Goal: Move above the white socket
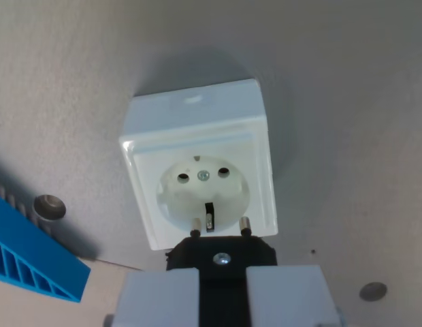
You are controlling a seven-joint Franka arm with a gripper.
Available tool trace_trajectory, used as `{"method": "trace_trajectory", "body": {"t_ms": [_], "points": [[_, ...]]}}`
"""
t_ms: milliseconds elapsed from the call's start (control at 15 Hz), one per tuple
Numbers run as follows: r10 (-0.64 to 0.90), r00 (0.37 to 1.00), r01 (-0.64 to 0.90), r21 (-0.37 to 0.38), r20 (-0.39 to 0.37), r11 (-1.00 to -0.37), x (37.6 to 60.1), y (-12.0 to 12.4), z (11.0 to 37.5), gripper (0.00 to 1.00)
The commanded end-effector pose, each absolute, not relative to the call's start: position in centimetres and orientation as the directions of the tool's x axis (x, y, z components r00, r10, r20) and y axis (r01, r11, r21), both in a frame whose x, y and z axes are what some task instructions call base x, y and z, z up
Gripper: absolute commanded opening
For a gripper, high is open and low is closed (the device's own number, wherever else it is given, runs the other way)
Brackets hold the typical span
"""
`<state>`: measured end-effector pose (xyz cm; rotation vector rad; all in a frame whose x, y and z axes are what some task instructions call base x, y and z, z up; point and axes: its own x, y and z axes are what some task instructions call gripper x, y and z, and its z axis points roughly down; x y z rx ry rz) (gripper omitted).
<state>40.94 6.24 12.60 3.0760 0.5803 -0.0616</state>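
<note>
Closest to the lens, at the bottom edge, two pale grey fingers [156, 296] of the gripper [221, 296] are clenched on a black plug [221, 255], whose two metal pins point up the picture toward the white socket [201, 163].

That socket, a square surface-mount box with a round recess, two pin holes, a centre screw and an earth clip, sits in the middle of the wrist view, resting on the table. The pin tips overlap the lower rim of the recess in the picture, short of the two holes, which lie further up the frame. I judge the approach mostly done: the plug is over the socket's near edge and roughly centred side to side. What seems left is a small shift forward so the pins line up with the holes. How high the plug hangs over the face cannot be told from this single view.

Around the socket spreads a plain grey tabletop [347, 88], matte and lightly speckled. A blue ribbed plastic part [34, 262] lies at the wrist view's left, and two round metal inserts [50, 206] are set flush in the board.
</note>
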Motion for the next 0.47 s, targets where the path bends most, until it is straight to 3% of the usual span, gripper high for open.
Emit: {"method": "trace_trajectory", "body": {"t_ms": [67,467], "points": [[0.463,0.884,0.458,0.077,0.061,-0.886,40.18,6.36,11.8,0.0],[0.449,0.892,0.444,0.077,0.055,-0.893,39.94,6.65,11.02,0.0]]}}
